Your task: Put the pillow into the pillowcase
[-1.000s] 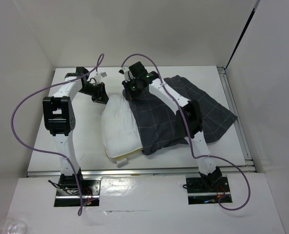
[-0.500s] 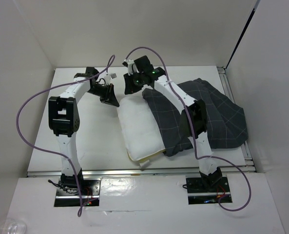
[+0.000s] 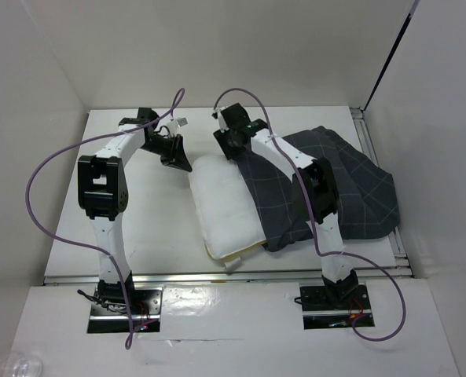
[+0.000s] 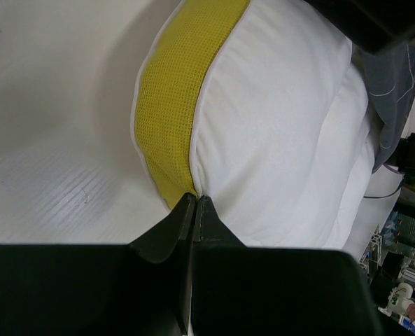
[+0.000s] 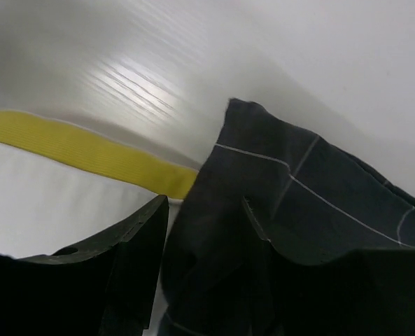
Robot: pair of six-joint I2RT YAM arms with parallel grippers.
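The white pillow [image 3: 223, 203] lies mid-table, its right part tucked under the dark checked pillowcase [image 3: 350, 188]. My left gripper [image 3: 181, 162] is at the pillow's far-left corner. In the left wrist view that gripper [image 4: 195, 198] is shut on the pillow [image 4: 277, 126] at the seam beside its yellow band [image 4: 176, 91]. My right gripper [image 3: 231, 146] is at the far edge where the case meets the pillow. Seen from the right wrist, this gripper [image 5: 204, 201] stands open with loose pillowcase [image 5: 312, 182] fabric between its jaws, and the pillow [image 5: 39, 196] lies to the left.
White enclosure walls close in the table on the left, back and right. A metal rail [image 3: 374, 169] runs along the table's right edge. Purple cables [image 3: 40, 169] loop above both arms. The pillow's near corner [image 3: 231, 263] stops just short of the table's front edge.
The pillow and pillowcase moved to the right. The right gripper, shut on the pillowcase edge before, has opened and let go. The left gripper stays shut.
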